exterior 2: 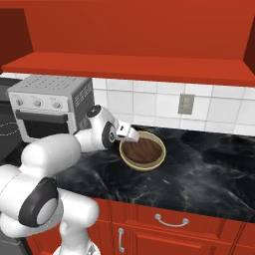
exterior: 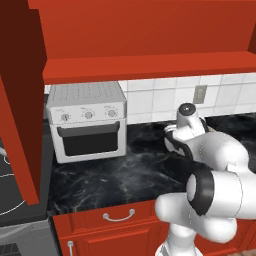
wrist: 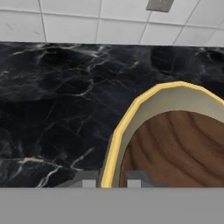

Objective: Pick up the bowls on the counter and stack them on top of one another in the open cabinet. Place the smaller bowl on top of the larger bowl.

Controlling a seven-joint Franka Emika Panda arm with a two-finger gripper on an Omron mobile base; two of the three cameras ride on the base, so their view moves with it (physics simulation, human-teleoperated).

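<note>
My gripper [exterior 2: 129,134] is shut on the left rim of the larger bowl [exterior 2: 143,151], yellowish-tan with a pale inner wall. The bowl tips its opening toward the right base camera, just over the black marble counter [exterior 2: 204,169]. In the hand view one fingertip [wrist: 85,179] sits outside the yellow rim [wrist: 118,140] and the other inside it. A dark brown wood-grain round [wrist: 175,148] fills the bowl's middle. I cannot tell whether that is the smaller bowl nested inside. The open red cabinet's shelf [exterior 2: 129,64] runs overhead.
A white toaster oven [exterior: 87,122] stands at the counter's back left. The cabinet's darker red door [exterior: 20,100] hangs open beside it, over a stove [exterior: 10,200]. A wall outlet [exterior 2: 186,103] sits in the white tiles. Red drawers [exterior 2: 169,219] lie below the counter.
</note>
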